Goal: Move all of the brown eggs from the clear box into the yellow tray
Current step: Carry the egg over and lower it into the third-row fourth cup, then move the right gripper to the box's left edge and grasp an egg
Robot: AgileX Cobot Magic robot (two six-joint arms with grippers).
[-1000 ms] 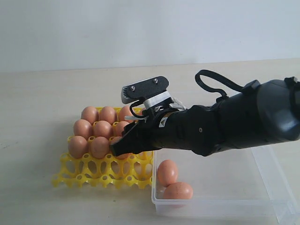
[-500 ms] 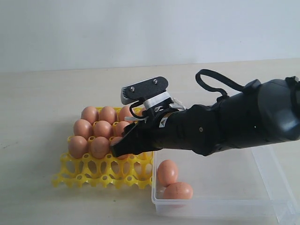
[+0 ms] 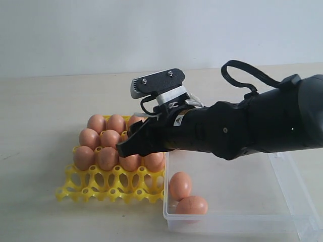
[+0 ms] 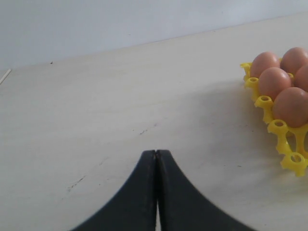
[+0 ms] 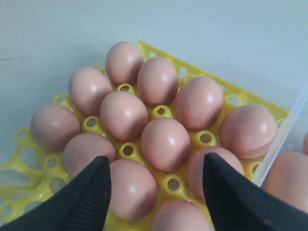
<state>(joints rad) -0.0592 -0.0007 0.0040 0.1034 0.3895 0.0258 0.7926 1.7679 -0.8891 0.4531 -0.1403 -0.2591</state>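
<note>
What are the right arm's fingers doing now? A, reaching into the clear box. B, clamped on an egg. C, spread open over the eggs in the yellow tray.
C: the wrist view shows the right fingers apart and gripping nothing, with the eggs seated in the tray beneath.

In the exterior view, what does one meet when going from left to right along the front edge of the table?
yellow tray → two brown eggs → the bare part of the clear box that holds them
</note>
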